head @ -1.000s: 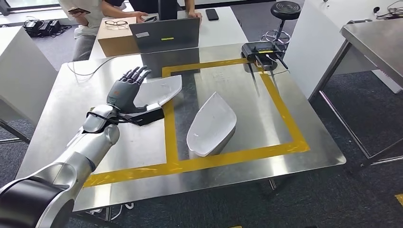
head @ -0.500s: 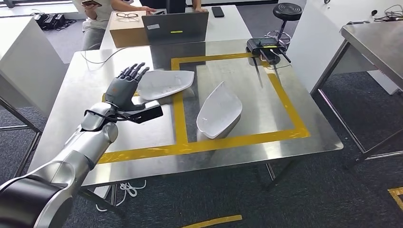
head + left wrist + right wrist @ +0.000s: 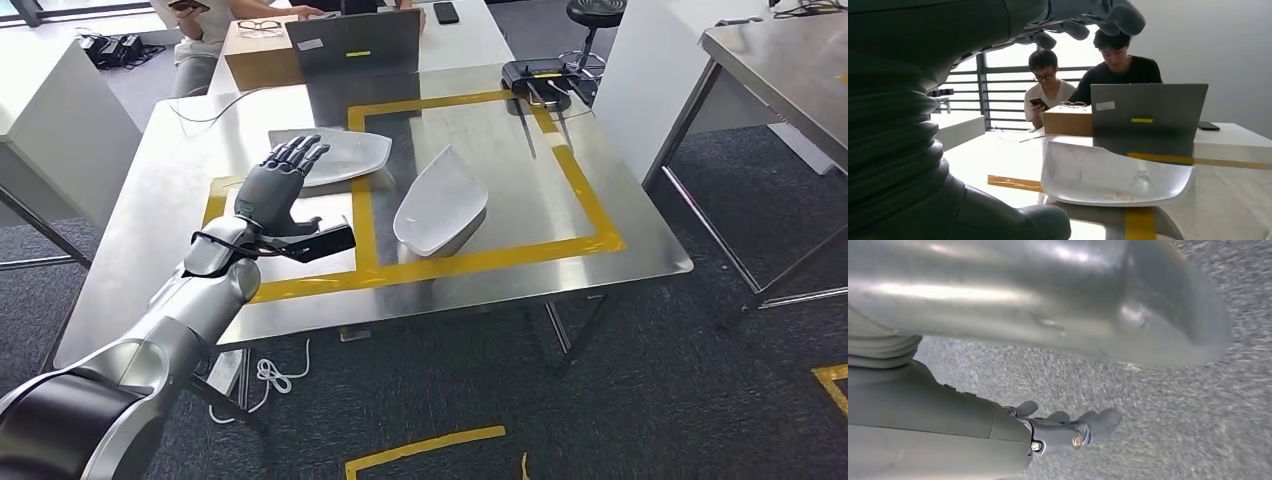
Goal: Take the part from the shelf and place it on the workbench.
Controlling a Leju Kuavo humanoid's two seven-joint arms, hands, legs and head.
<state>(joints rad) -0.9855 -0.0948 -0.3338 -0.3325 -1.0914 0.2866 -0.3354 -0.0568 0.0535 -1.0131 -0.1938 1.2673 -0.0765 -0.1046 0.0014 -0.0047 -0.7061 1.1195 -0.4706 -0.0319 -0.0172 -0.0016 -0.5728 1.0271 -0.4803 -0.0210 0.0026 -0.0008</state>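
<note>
Two white parts lie on the tabletop (image 3: 600,190) as we look down: one part (image 3: 335,157) at about eleven o'clock, straddling the yellow tape (image 3: 480,262), the other part (image 3: 440,205) near centre inside the taped square. Our left hand (image 3: 275,190) hovers just beside the first part, fingers apart and holding nothing. Our right hand (image 3: 1068,430) hangs over the floor, fingers loosely spread, empty. We judge the placing done.
</note>
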